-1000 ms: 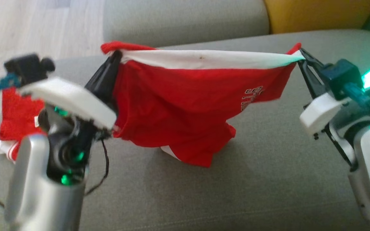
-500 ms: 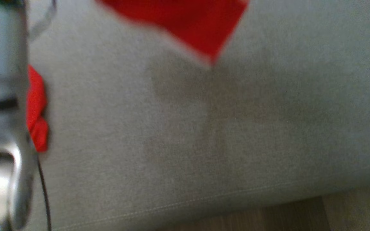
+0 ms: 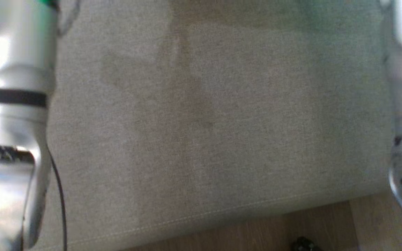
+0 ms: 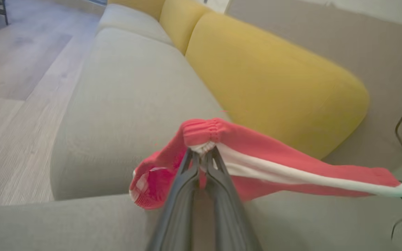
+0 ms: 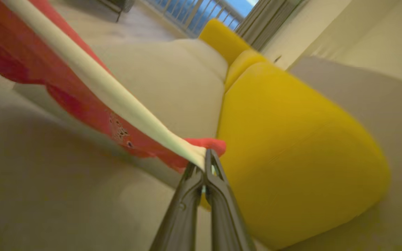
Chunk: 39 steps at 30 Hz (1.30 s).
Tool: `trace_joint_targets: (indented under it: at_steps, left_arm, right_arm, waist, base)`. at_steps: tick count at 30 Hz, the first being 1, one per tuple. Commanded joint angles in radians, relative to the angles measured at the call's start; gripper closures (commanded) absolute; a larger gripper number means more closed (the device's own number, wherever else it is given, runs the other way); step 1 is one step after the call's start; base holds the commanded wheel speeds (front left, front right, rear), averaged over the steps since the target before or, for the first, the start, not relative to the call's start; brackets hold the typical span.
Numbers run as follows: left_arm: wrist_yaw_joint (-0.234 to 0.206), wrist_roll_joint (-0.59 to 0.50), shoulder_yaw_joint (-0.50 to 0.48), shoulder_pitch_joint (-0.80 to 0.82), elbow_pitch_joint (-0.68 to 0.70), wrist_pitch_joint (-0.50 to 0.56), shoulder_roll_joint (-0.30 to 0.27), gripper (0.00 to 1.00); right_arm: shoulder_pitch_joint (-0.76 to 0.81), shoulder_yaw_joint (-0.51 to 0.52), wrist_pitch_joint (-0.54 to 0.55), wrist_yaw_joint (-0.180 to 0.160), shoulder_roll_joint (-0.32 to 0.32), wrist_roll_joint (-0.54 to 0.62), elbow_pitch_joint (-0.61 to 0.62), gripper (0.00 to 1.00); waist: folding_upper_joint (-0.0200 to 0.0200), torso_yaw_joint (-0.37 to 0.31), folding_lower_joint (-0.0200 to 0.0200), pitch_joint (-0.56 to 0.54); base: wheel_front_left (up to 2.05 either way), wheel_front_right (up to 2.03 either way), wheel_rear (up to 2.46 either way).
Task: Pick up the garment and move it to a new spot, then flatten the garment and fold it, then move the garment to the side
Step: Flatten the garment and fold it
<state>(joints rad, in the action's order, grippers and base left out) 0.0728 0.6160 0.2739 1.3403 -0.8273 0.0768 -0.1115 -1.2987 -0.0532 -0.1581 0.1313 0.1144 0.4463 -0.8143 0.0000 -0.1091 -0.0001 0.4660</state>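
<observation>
Now, garment (image 4: 274,164) still held taut, view dipped lower

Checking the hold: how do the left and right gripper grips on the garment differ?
The left gripper pinches a gathered red end; right gripper pinches the white band's tip. Cloth droops beside the left gripper but runs taut from the right gripper. Both are shut on the garment.

I'm looking down on a grey fabric sofa seat (image 3: 222,122). Its stitched front edge runs along the bottom, with brown wood floor (image 3: 274,233) just beyond. From the wrist views I see yellow back cushions (image 4: 274,80) against a beige wall (image 5: 361,35), and a bright railed window (image 5: 194,14) with curtains (image 5: 267,17) at the far end.
</observation>
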Motion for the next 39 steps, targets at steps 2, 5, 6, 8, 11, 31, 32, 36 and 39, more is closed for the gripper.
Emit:
trace_joint_targets:
  at_steps: [2,5,6,8,11,31,32,36,39]
  left_arm:
    - [0.017,-0.03,0.023,0.013,0.007,-0.004,-0.034,1.0]
    - [0.034,-0.072,0.088,-0.053,-0.05,-0.017,-0.038,1.0]
    - [0.039,-0.089,0.115,-0.077,-0.067,-0.02,-0.042,1.0]
    - [0.046,-0.119,0.163,-0.123,-0.098,-0.029,-0.052,1.0]
    - [0.053,-0.15,0.23,-0.193,-0.13,-0.049,-0.067,1.0]
    - [0.058,-0.096,0.374,-0.501,-0.209,-0.145,-0.074,1.0]
    - [0.058,-0.095,0.382,-0.515,-0.21,-0.146,-0.075,1.0]
    - [0.058,-0.088,0.409,-0.571,-0.211,-0.157,-0.075,1.0]
    - [0.058,-0.079,0.42,-0.615,-0.211,-0.168,-0.072,1.0]
  right_arm:
    - [0.002,-0.013,0.009,-0.001,-0.031,0.018,-0.019,1.0]
    - [0.032,-0.048,-0.003,-0.001,-0.038,0.041,-0.115,1.0]
    - [0.042,-0.065,-0.008,-0.001,-0.039,0.047,-0.148,1.0]
    - [0.06,-0.093,-0.024,-0.001,-0.039,0.048,-0.212,1.0]
    - [0.089,-0.139,-0.046,-0.001,-0.038,0.046,-0.3,1.0]
    - [0.311,-0.402,-0.082,-0.001,0.01,-0.151,-0.476,1.0]
    - [0.329,-0.421,-0.068,-0.001,0.016,-0.169,-0.476,1.0]
    - [0.392,-0.497,-0.019,-0.001,0.041,-0.264,-0.476,1.0]
    - [0.437,-0.578,0.002,-0.001,0.06,-0.336,-0.476,1.0]
  waist:
    - [0.0,0.013,0.0001,0.035]
    - [0.0,0.02,0.0001,0.036]
    - [0.0,0.022,0.0001,0.034]
    - [0.0,0.024,0.0001,0.023]
    - [0.0,0.026,0.0001,-0.009]
    - [0.0,0.034,0.0001,-0.256]
    - [0.0,0.036,0.0001,-0.268]
    - [0.0,0.042,0.0001,-0.318]
    - [0.0,0.045,0.0001,-0.359]
  base:
    - [0.0,0.0,0.0]
    - [0.0,0.0,0.0]
    - [0.0,0.0,0.0]
    - [0.0,0.0,0.0]
    - [0.0,0.0,0.0]
    - [0.0,0.0,0.0]
    - [0.0,0.0,0.0]
    - [0.0,0.0,0.0]
    - [0.0,0.0,0.0]
